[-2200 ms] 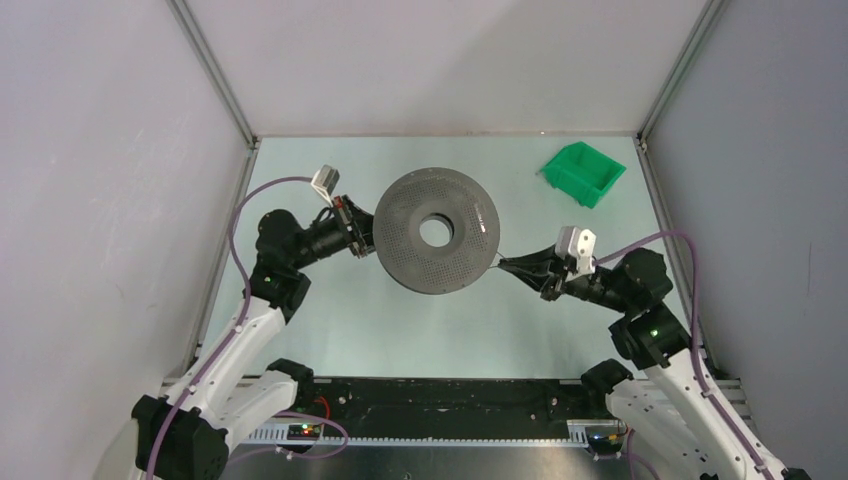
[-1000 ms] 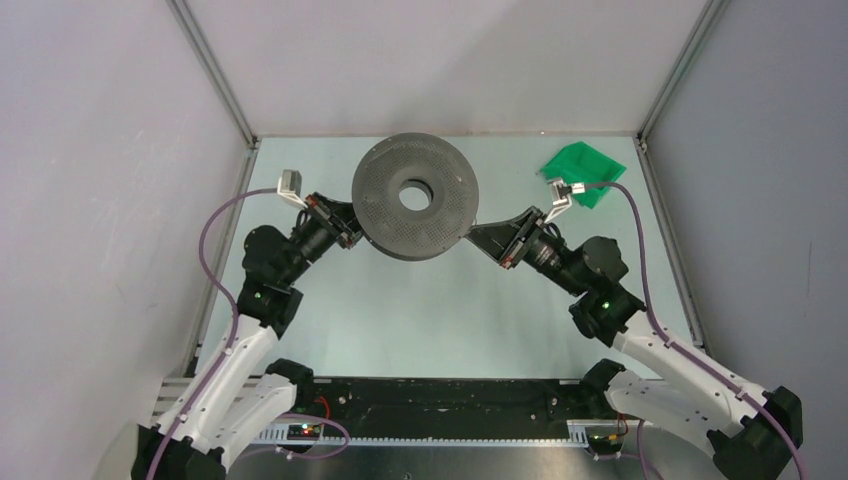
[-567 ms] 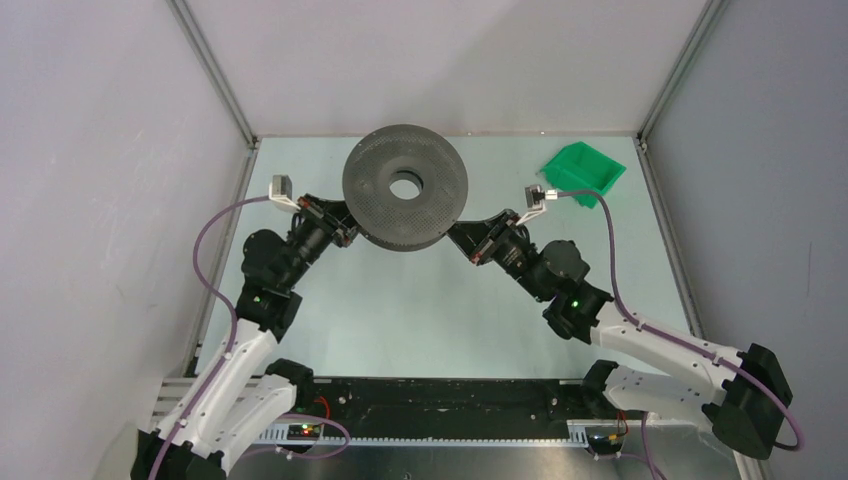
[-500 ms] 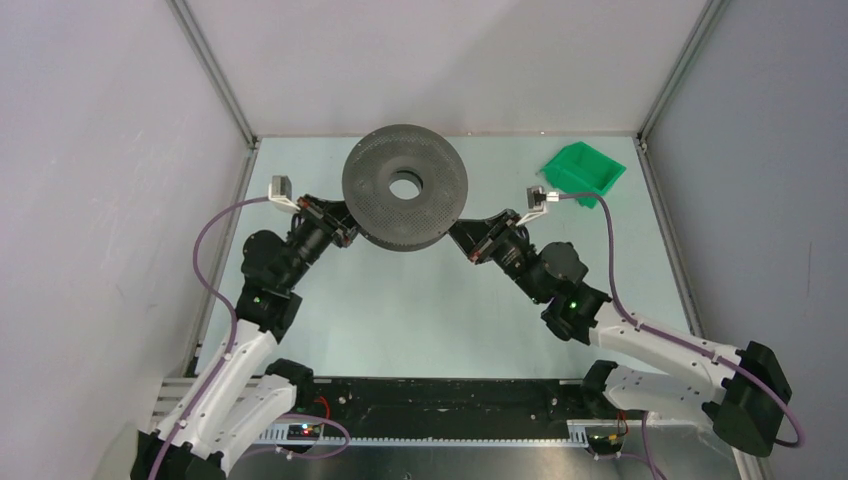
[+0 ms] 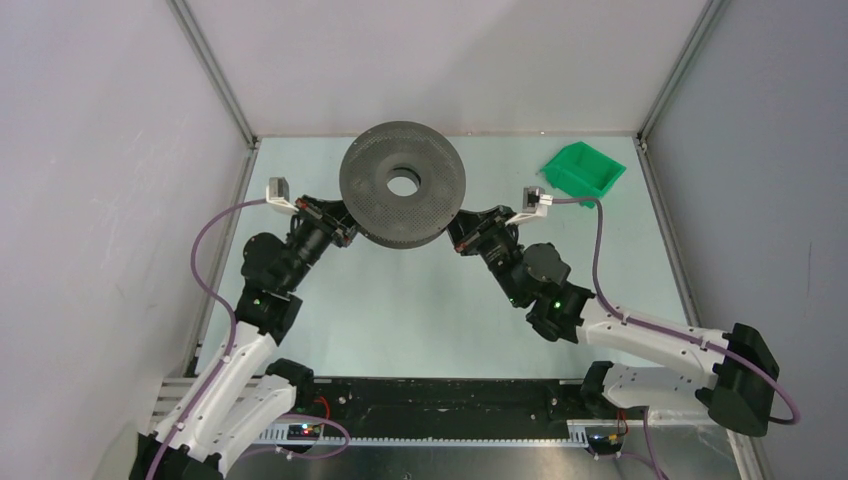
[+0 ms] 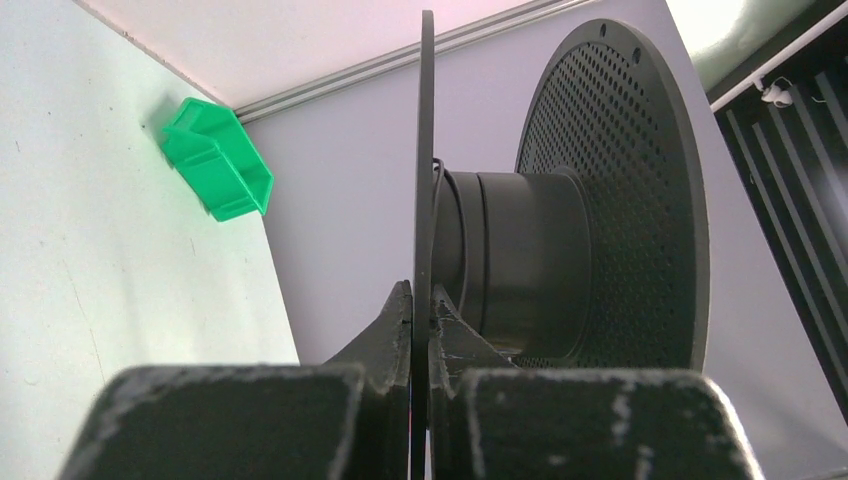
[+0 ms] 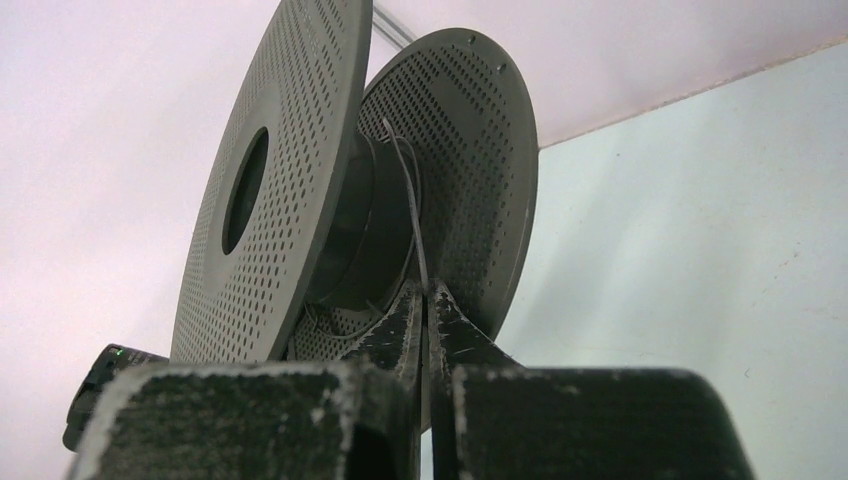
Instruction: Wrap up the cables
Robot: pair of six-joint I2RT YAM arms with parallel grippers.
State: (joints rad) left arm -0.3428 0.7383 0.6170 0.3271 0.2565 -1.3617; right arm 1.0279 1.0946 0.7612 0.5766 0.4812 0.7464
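The left pincer (image 6: 421, 305) clamps the spool's (image 5: 400, 195) disc rim. The right pincer (image 7: 427, 300) pinches the cables (image 7: 411, 205), faint and mostly hidden between discs.

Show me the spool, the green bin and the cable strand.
spool (image 5: 370, 205): top view, upper disc beside its hole
green bin (image 5: 585, 172): top view, bare inside floor
cable (image 7: 415, 235): right wrist view, middle of the strand

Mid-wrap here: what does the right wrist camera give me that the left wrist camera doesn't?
Right wrist only: the cables' end, a thin strand rising from the right gripper, which is shut on it, up onto the hub between the discs. Left wrist only: the left gripper clamped on one disc's rim, and the green bin on the table beyond. Both: the dark spool, with its perforated discs and hub.
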